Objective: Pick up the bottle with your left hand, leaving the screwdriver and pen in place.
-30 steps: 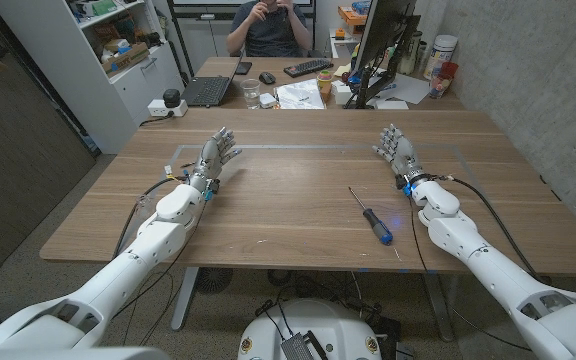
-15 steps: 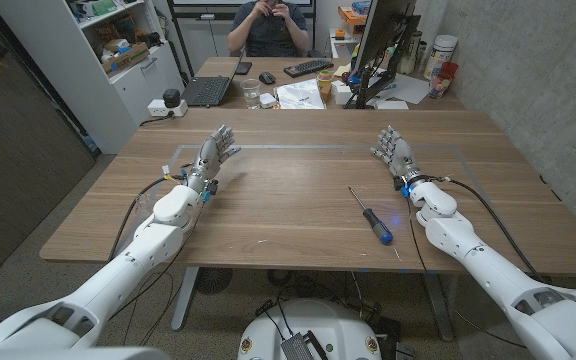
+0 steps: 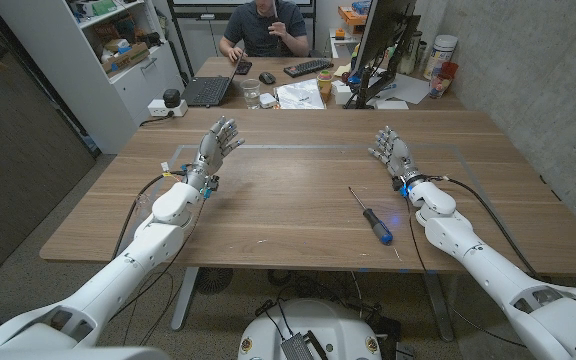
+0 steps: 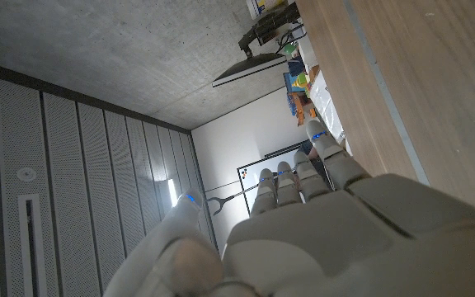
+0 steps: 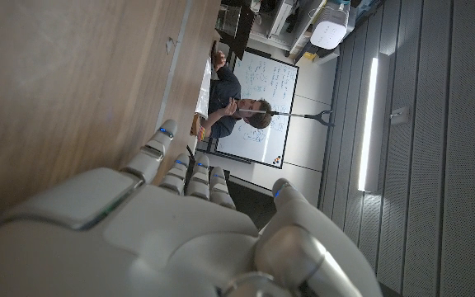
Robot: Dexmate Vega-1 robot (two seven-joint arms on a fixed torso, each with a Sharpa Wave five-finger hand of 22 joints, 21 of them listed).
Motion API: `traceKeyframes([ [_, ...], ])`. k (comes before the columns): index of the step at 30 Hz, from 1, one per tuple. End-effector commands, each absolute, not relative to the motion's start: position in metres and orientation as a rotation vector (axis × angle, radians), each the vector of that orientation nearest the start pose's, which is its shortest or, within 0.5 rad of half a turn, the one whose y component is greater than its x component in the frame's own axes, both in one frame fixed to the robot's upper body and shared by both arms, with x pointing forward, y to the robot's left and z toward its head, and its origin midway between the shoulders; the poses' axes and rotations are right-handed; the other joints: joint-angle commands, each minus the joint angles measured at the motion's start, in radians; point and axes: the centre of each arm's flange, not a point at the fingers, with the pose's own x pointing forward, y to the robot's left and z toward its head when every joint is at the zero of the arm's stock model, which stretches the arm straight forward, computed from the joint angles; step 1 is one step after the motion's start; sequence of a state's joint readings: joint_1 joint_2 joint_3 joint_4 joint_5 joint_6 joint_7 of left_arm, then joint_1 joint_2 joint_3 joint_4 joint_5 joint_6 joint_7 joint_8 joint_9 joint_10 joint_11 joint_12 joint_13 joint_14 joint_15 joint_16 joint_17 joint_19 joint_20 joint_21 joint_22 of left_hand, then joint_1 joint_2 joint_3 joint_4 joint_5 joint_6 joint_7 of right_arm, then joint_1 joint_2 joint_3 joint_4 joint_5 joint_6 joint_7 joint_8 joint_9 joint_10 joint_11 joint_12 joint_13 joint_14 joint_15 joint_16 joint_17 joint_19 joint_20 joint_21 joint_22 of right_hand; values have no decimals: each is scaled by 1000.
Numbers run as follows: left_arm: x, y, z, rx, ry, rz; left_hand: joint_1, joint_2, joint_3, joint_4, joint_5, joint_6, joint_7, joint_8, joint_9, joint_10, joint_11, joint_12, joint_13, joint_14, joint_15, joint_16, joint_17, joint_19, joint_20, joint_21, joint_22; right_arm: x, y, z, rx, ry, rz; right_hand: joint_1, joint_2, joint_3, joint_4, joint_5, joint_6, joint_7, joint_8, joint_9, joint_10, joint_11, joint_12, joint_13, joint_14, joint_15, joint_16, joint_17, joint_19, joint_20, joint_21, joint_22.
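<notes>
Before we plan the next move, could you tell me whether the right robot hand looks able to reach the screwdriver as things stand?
Probably yes: the right robot hand is open, and bare table lies between it and the screwdriver.

Wooden table (image 3: 298, 200); grey shelving (image 3: 118, 50), concrete wall (image 3: 528, 70), cluttered desk (image 3: 298, 85) behind

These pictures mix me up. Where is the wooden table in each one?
Head view: the wooden table spreads across the middle, under both arms.
Left wrist view: brown surface beyond the left robot hand.
Right wrist view: brown surface beyond the right robot hand.
Shared landmark: the pale line marked on the tabletop.
</notes>
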State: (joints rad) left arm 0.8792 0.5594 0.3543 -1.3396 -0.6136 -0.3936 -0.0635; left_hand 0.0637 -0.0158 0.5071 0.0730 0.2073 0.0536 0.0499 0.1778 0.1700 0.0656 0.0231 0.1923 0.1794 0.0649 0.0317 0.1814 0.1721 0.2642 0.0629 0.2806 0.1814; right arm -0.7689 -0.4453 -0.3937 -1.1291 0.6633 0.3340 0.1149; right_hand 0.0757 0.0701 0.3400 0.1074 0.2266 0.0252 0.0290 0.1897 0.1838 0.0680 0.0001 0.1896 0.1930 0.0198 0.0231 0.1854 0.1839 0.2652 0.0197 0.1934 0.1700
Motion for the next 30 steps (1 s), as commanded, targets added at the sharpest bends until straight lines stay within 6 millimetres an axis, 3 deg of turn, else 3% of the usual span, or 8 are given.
traceKeyframes([
  [1,611,296,-8,37,-751,-261,2,-10,2,-7,6,7,-2,6,5,2,-4,4,5,8,-1,4,3,10,-1,-3,1,676,-280,-42,54,-556,253,-5,-7,-4,1,3,8,0,6,5,9,5,8,3,-7,4,6,5,2,-3,4,5],
  [13,583,304,1,75,-808,-243,8,-21,-4,-14,12,9,-7,7,5,4,-8,4,5,9,-3,4,3,9,5,-8,1,675,-269,-48,51,-548,267,-8,-9,-6,2,3,8,1,6,5,8,4,7,3,-7,4,7,6,2,-4,4,5],
  [17,566,303,6,168,-835,-203,27,-32,-7,-31,18,19,-59,11,6,7,-11,5,5,13,-7,5,2,8,28,-15,1,673,-267,-50,55,-550,272,-9,-9,-7,2,3,8,1,7,5,8,4,7,3,-7,4,7,6,2,-4,4,5],
  [21,548,307,9,270,-855,-145,70,-29,3,-65,20,29,-101,13,7,9,-19,6,5,23,11,6,2,-19,91,-34,3,671,-266,-53,63,-548,270,-9,-10,-8,2,3,9,1,7,5,8,5,7,3,-7,4,7,6,2,-3,4,5],
  [27,531,320,7,386,-852,-55,96,-49,0,-94,15,2,-90,5,8,5,-21,6,7,25,21,5,4,-41,115,-47,5,668,-263,-56,68,-551,268,-10,-11,-9,2,4,9,0,7,5,9,5,8,3,-7,5,7,6,2,-3,4,5],
  [30,527,328,2,344,-853,-22,115,-65,-2,-114,12,-13,-77,4,9,9,-16,9,8,25,22,5,5,-46,117,-51,6,667,-262,-56,61,-550,267,-11,-11,-9,2,4,9,0,7,5,8,5,7,3,-6,5,7,6,2,-2,4,5],
])
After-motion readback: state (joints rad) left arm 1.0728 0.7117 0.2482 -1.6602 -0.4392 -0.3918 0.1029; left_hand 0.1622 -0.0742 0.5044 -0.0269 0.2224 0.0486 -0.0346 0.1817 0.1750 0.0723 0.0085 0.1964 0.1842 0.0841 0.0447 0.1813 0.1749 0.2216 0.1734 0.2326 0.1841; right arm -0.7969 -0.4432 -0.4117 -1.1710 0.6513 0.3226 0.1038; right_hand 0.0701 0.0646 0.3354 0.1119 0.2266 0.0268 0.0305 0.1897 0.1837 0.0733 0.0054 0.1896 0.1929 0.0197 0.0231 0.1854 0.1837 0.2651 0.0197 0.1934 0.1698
